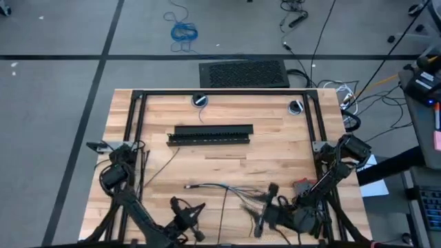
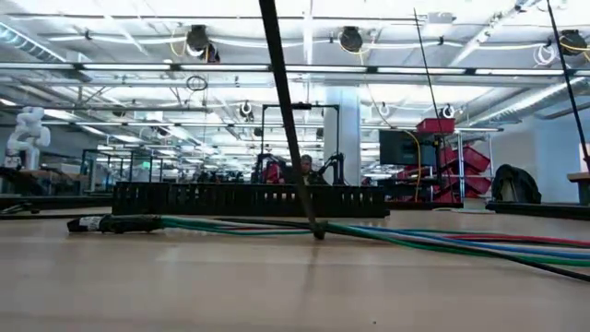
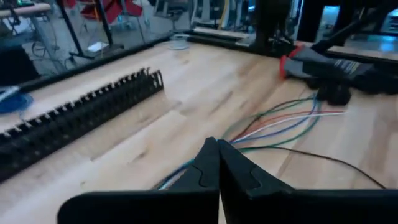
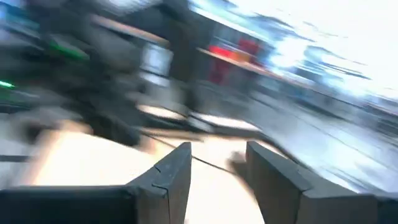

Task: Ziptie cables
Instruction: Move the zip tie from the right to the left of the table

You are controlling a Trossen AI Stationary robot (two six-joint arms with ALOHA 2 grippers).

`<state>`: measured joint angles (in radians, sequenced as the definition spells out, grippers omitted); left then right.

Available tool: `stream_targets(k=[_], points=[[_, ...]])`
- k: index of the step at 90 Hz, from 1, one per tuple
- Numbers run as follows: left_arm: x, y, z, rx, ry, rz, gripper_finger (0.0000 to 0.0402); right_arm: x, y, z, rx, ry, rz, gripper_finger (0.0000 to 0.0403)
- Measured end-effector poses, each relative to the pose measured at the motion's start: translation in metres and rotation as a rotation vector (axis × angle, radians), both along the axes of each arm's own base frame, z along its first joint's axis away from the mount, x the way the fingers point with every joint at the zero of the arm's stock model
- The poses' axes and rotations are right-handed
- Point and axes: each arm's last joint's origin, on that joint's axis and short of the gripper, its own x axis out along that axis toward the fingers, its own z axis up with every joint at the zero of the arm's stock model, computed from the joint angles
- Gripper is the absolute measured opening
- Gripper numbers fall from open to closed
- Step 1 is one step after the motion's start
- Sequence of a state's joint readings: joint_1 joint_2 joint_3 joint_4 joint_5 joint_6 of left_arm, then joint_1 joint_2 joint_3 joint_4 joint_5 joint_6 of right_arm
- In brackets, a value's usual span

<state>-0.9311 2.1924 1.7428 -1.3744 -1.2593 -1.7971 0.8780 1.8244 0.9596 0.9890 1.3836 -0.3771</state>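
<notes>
Both end effectors flank the cables (image 1: 227,187).

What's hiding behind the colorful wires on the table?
Behind the cables stands the long black bar, toothed along its top. Past the bar's lower part, the table is hidden.

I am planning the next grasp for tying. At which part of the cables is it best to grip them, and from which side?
Probably from above, near the dark joined end of the cables. There the wires lie flat and packed together on the table, while toward the right gripper they splay apart.
</notes>
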Motion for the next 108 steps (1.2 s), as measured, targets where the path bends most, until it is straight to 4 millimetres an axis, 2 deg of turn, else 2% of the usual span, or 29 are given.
stream_targets(k=[6,15,26,33,41,51,61,76,82,89,96,108], points=[[-0.007,0.003,0.005,-0.002,0.033,0.017,0.0000,-0.003,0.001,0.000,-0.016,0.015,-0.037,0.0145],[-0.015,0.007,0.010,0.023,0.080,0.029,0.0000,-0.012,0.009,0.005,-0.010,-0.006,0.018,0.0146],[-0.016,0.008,0.012,0.057,0.095,0.023,0.0000,-0.023,0.017,0.010,0.007,-0.024,0.049,0.0143],[-0.011,0.013,0.011,0.105,0.171,0.021,0.0000,-0.022,0.014,0.009,0.000,0.001,-0.030,0.0138],[0.000,0.029,0.005,0.144,0.294,0.060,0.0000,-0.012,-0.001,-0.001,-0.052,0.060,-0.151,0.0130],[0.007,0.061,-0.003,0.175,0.377,0.138,0.0000,0.000,-0.027,-0.018,-0.050,0.051,-0.173,0.0115],[-0.001,0.094,-0.005,0.185,0.401,0.211,0.0000,0.003,-0.065,-0.027,0.031,-0.015,-0.149,0.0091],[-0.041,0.134,0.017,0.140,0.310,0.206,0.0000,-0.008,-0.140,-0.035,0.252,-0.078,0.034,0.0041],[-0.059,0.150,0.022,0.097,0.280,0.175,0.0000,-0.009,-0.177,-0.043,0.399,0.005,0.096,0.0021],[-0.076,0.170,0.025,0.036,0.263,0.129,0.0000,-0.011,-0.214,-0.056,0.530,0.163,0.069,0.0005],[-0.087,0.188,0.025,-0.047,0.311,0.071,0.0000,-0.012,-0.233,-0.060,0.594,0.253,0.076,0.0004],[-0.095,0.222,0.024,-0.206,0.453,-0.007,0.0000,0.001,-0.251,-0.044,0.608,0.263,0.137,0.0010]])
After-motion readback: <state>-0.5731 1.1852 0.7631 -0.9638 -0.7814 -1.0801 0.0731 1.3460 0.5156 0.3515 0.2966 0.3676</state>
